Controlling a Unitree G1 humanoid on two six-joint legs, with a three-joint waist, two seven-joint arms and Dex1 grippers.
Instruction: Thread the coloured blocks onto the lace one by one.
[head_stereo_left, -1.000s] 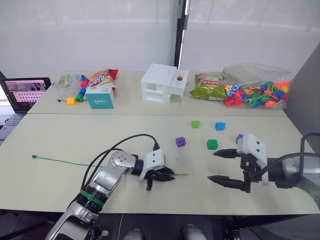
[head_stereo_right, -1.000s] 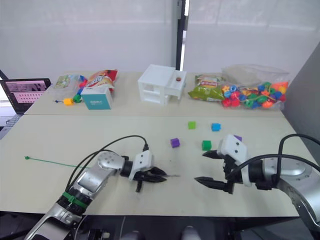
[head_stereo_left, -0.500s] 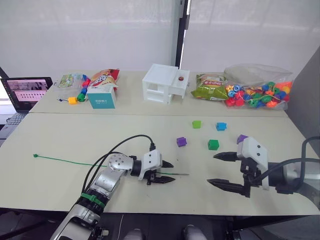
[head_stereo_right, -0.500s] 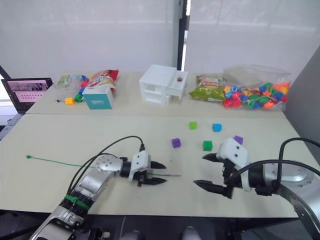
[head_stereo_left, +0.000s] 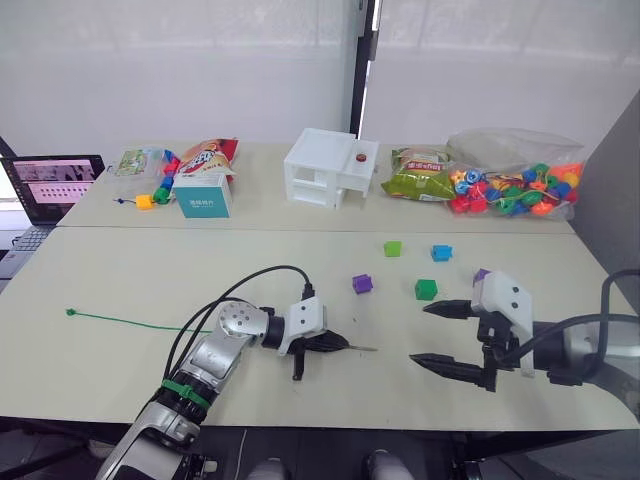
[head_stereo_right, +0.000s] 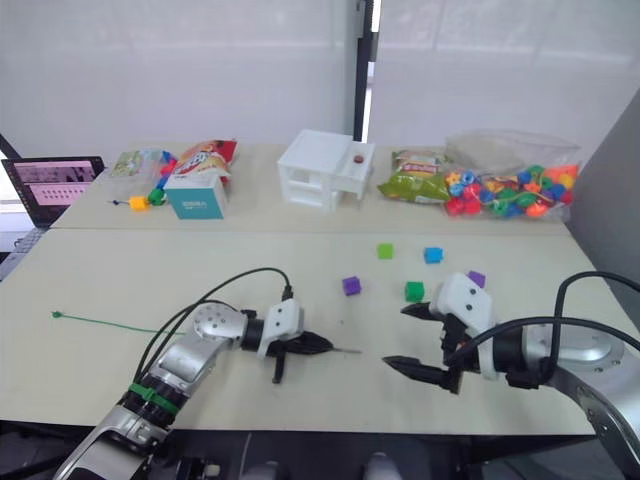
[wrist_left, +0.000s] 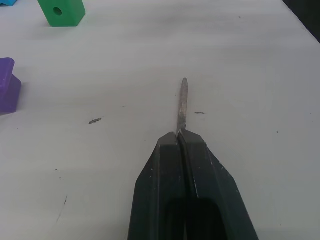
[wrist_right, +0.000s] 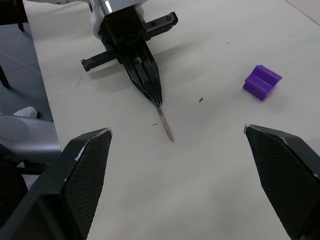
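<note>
Two grippers sit low over my table (head_stereo_left: 120, 280): the right gripper (head_stereo_left: 445, 337) gapes wide, the left gripper (head_stereo_left: 335, 346) is clamped on the lace (head_stereo_left: 130, 322), whose tip (wrist_left: 182, 104) points toward the right gripper, with five scattered coloured blocks (head_stereo_left: 362, 283) farther back.

Two arms are seen, each built from silver-grey metal segments and ended by a white plastic wrist housing with a gripper of two black tapered fingers: the left gripper (head_stereo_left: 335, 346) and the right gripper (head_stereo_left: 432, 334). Black cables are looped over both forearms into the white housings, and a green band is wrapped round the left forearm (head_stereo_left: 178, 391) beside a black collar. In the right wrist view the fingertips (wrist_right: 88, 172) are shown with a fine cross-hatched pad texture, and a black ribbed bar is fixed across the left gripper's base.
</note>
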